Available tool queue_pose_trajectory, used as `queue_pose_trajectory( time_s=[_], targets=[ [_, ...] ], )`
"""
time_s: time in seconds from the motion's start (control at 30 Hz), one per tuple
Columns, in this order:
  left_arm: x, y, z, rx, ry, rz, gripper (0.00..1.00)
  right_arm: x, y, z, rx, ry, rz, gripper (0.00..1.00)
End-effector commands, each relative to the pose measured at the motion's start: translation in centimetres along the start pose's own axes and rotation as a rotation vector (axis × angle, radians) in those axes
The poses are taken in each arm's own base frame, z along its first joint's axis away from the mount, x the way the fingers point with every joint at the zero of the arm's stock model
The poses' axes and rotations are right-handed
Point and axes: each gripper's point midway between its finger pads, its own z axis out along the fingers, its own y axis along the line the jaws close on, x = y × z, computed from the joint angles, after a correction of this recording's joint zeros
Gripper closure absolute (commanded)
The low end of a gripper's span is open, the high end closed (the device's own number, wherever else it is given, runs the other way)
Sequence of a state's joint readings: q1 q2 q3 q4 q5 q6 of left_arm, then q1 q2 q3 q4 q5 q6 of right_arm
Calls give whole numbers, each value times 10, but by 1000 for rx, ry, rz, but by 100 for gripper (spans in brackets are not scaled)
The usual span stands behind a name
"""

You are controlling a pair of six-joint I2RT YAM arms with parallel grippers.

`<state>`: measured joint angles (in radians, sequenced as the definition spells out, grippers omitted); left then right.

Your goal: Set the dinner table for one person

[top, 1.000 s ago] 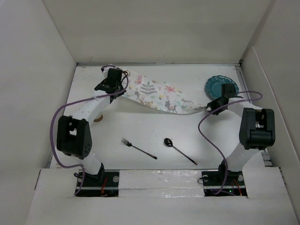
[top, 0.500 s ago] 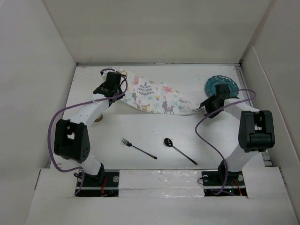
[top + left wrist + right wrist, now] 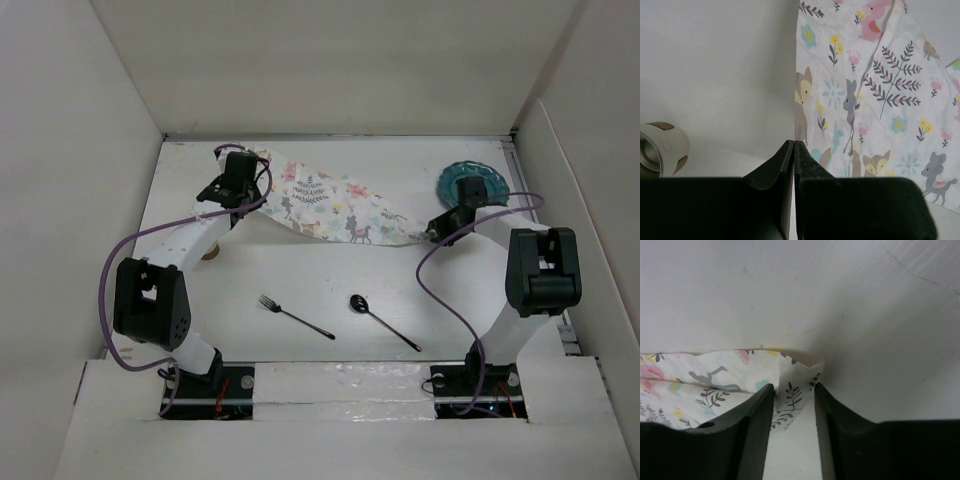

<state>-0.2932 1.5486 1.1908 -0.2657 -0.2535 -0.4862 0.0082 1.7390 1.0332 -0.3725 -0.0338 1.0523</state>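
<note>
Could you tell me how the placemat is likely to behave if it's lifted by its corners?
Probably floppy: the placemat shows folds and a curled corner at the right gripper, so it should sag. Likely light, being thin cloth. It may bunch rather than slide flat if pushed.

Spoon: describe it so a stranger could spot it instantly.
On the white table, look nearer than the animal-print placemat. Two dark utensils lie there; the spoon is the right-hand one, with a round bowl where the fork has tines.
</note>
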Motion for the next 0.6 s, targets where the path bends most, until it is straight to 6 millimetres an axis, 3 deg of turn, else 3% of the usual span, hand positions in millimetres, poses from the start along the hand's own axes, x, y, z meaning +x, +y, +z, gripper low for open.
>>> queue_pose_trajectory(
  time_s=[0.0, 0.1, 0.23, 0.27, 0.33, 0.47, 0.5, 0.57],
  targets=[
    [-17, -6, -14, 33, -57, 0, 100, -7, 16, -2, -22, -23, 27, 64],
    [-21, -7, -15, 33, -67, -3, 100, -9, 15, -2, -22, -35, 34, 80],
    [-30, -10, -18, 39, -87, -12, 100, -13, 22, -10, -43, -49, 20, 92],
    [-36, -13, -20, 44, -100, -15, 100, -20, 24, -14, -41, -81, 12, 100],
    [-46, -16, -24, 52, -117, -18, 100, -24, 29, -23, -57, -97, -3, 100],
    [-91, -34, -51, 115, -192, -50, 100, -25, 65, -77, -157, -162, -112, 100],
    [-124, -40, -69, 149, -257, -81, 100, -28, 75, -110, -212, -195, -143, 100],
    [-154, -46, -98, 198, -327, -109, 100, -29, 105, -163, -337, -256, -184, 100]
  ],
)
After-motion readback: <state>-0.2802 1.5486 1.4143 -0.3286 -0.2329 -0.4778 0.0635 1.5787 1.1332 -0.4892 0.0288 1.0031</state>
